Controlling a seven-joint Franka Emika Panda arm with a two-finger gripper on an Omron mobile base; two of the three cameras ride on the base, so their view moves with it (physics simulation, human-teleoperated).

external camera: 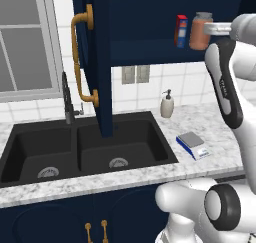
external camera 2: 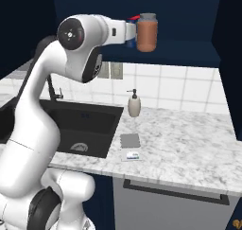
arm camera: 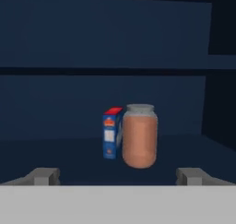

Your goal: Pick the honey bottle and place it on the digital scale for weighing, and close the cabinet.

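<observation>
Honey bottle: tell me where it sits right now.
The honey bottle stands upright on the open cabinet's shelf, right beside the red-and-blue box in the hand view, ahead of the open gripper and above the counter.

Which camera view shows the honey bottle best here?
The hand view: the honey bottle stands whole and unblocked on the cabinet shelf, beside a small red-and-blue box. In the left base view the bottle is small and the arm covers its right edge. In the right base view it is clear, but the hand overlaps its left side.
</observation>
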